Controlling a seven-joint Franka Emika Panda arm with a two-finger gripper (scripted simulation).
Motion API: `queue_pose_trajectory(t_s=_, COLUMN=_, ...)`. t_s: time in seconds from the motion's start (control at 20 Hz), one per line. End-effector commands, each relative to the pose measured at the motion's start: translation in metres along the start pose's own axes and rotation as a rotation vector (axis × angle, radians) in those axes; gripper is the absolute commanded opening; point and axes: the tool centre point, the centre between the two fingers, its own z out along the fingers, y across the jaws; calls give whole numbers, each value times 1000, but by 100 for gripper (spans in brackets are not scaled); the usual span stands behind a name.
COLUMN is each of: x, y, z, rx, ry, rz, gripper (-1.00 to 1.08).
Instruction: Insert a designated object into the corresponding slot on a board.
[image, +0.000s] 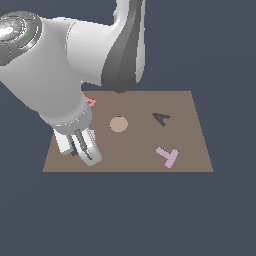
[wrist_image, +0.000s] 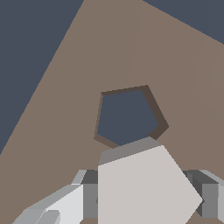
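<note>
The board (image: 140, 150) is a flat brown panel with a pink R (image: 91, 102), a tan disc (image: 118, 124), a purple T (image: 168, 156) and a dark A-shaped cut-out (image: 161, 119). My gripper (image: 80, 149) is low over the board's corner on the exterior view's left and hides the slot there. In the wrist view the slot (wrist_image: 127, 118) is a dark pentagon cut-out in the board (wrist_image: 65, 109). My gripper (wrist_image: 146, 199) is shut on a whitish pentagon block (wrist_image: 144, 188), held just short of the slot and above it, with the slot partly hidden.
The arm's large white links (image: 55, 65) hang over the board's far edge on the exterior view's left and cover part of the pink R. Dark flat ground (image: 125, 215) surrounds the board on every side.
</note>
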Motion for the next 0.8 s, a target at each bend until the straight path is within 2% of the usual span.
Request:
queue_pose_trajectory(t_s=0.0, x=12, y=-3, z=-1, rx=0, ry=0, rz=51, gripper=-100)
queue_pose_trajectory(t_s=0.4, x=36, y=-4, z=-2, rx=0, ry=0, rz=150, gripper=-100)
queue_pose_trajectory(t_s=0.75, x=40, y=-4, z=-2, rx=0, ry=0, rz=163, gripper=-100)
